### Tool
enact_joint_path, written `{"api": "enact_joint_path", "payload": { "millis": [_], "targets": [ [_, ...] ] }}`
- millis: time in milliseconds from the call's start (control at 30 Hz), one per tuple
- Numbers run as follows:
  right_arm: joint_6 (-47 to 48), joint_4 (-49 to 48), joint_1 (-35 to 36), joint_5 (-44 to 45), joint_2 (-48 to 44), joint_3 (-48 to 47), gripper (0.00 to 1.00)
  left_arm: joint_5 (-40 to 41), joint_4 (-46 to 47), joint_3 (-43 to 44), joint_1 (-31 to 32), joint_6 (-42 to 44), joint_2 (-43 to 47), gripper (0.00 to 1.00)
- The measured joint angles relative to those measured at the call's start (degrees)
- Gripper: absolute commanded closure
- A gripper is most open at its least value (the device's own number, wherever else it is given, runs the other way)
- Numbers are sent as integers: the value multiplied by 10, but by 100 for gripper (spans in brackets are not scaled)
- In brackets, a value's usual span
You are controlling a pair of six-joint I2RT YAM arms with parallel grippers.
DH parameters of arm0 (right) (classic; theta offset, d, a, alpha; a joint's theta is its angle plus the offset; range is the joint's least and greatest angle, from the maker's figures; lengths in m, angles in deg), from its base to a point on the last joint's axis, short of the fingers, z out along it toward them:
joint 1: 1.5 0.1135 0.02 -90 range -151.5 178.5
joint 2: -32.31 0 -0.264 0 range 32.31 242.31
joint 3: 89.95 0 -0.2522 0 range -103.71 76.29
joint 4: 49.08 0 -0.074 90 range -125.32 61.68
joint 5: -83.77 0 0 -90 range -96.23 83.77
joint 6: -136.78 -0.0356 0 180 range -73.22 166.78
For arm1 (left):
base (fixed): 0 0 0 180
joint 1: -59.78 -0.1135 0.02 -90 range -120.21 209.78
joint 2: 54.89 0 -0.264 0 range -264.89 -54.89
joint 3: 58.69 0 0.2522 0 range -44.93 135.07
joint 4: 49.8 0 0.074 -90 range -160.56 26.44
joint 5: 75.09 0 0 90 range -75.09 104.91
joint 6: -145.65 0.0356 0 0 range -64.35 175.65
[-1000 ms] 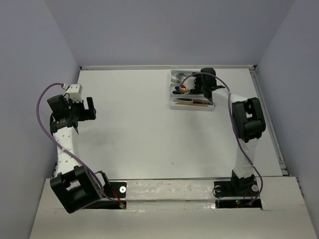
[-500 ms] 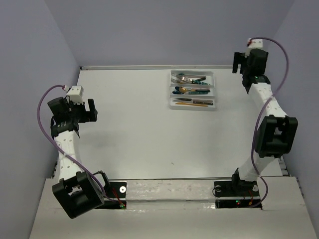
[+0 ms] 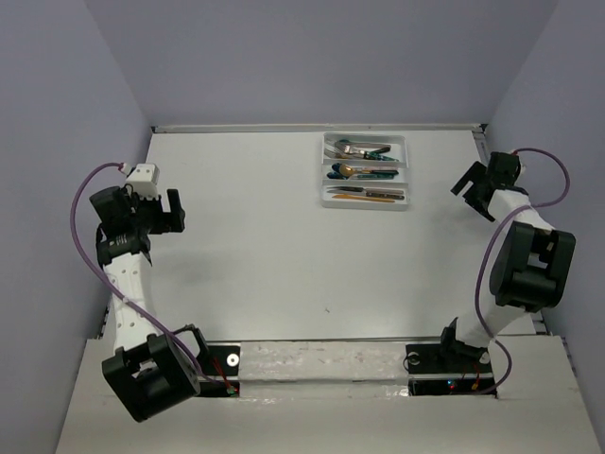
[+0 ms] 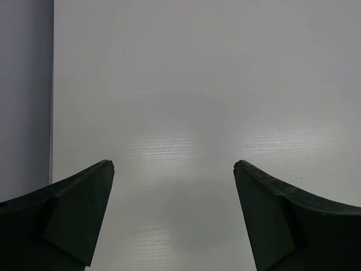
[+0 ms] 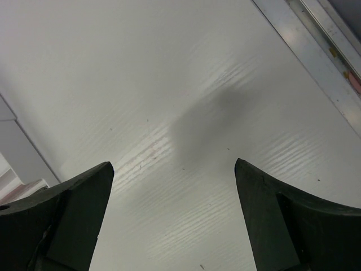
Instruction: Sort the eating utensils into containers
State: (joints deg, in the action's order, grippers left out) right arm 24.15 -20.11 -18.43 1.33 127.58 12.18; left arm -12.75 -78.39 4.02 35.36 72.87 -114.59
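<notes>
Lying in the white cutlery tray point(image 3: 364, 204), the eating utensils point(image 3: 359, 172) are spread over its 3 long compartments, which run from 9 to 3 o'clock in the top view. The far compartment holds silver and teal pieces point(image 3: 362, 148), the middle 1 a gold spoon point(image 3: 347, 172) beside teal-handled ones, and the near 1 dark and gold pieces point(image 3: 371, 194); their exact types are too small to tell. The tray sits on the white table point(image 3: 284, 255), toward 1 o'clock from its centre and close to the far edge.

The left gripper point(image 3: 176, 210) hovers at the table's 9 o'clock side, well apart from the tray. Its fingers point(image 4: 79, 214) are spread wide, with only bare tabletop between them. The right gripper point(image 3: 471, 200) hangs at 3 o'clock of the tray, near it but not touching, its fingers point(image 5: 282, 226) likewise spread wide and holding nothing. A metal strip point(image 5: 307, 28) edges the table at 1 o'clock in the right wrist view.
</notes>
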Motion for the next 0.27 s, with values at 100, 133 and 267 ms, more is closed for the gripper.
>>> {"api": "enact_joint_path", "payload": {
  "millis": [100,133,267],
  "targets": [
    [-12,-2,1,-5,0,0,8,0,-1,-11,0,3,12,1],
    [-14,-3,1,-5,-1,2,8,0,-1,-14,0,3,15,1],
    [-16,-24,0,-16,-16,29,9,1,-3,-17,0,5,18,1]
  ]
}}
